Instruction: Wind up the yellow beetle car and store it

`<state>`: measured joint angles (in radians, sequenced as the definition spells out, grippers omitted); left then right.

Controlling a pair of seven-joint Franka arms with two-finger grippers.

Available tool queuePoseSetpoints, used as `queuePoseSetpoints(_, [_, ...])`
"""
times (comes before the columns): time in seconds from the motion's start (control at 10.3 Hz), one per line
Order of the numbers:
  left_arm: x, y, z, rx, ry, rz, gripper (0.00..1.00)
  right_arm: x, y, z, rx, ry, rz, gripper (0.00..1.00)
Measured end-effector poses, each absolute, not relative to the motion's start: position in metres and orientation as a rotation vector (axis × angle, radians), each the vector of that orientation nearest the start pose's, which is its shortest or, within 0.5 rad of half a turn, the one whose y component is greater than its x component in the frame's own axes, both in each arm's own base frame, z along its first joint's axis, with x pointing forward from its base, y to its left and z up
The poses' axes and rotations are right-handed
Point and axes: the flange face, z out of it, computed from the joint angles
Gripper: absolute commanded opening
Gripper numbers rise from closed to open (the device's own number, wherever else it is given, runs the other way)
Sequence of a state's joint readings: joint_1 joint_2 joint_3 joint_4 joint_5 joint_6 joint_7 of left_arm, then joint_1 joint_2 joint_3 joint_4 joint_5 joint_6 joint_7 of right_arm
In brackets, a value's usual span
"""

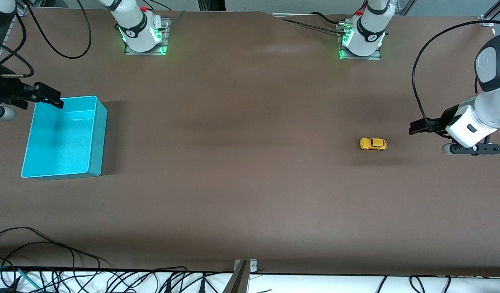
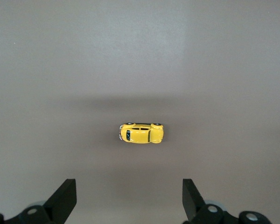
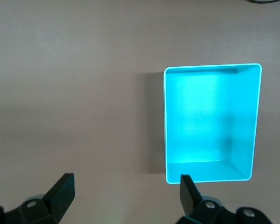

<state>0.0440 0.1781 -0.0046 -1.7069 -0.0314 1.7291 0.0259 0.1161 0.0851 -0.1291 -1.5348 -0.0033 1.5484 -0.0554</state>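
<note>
The yellow beetle car (image 1: 373, 144) stands on its wheels on the brown table, toward the left arm's end. In the left wrist view the yellow beetle car (image 2: 141, 133) lies ahead of the fingers, apart from them. My left gripper (image 1: 413, 129) hangs over the table beside the car, on the side toward the left arm's end. This left gripper (image 2: 129, 189) is open and empty. My right gripper (image 1: 54, 100) hovers over the corner of the turquoise bin (image 1: 100, 138) that lies farthest from the front camera. The right gripper (image 3: 127, 183) is open and empty. The turquoise bin (image 3: 165, 121) holds nothing.
Both arm bases (image 1: 144, 34) (image 1: 361, 38) stand along the table edge farthest from the front camera. Loose black cables (image 1: 50, 252) lie along the nearest edge. A wide stretch of bare brown table (image 1: 241, 142) separates the bin from the car.
</note>
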Motion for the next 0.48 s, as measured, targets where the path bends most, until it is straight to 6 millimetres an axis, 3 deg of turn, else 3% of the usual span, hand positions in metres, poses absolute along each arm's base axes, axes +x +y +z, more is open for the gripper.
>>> queuePoseSetpoints(0.48, [0.5981, 0.0278, 0.4674, -3.168, -0.054, 0.252, 1.00, 0.5765, -0.0079, 0.5918, -3.149, -0.100, 0.113, 1.00])
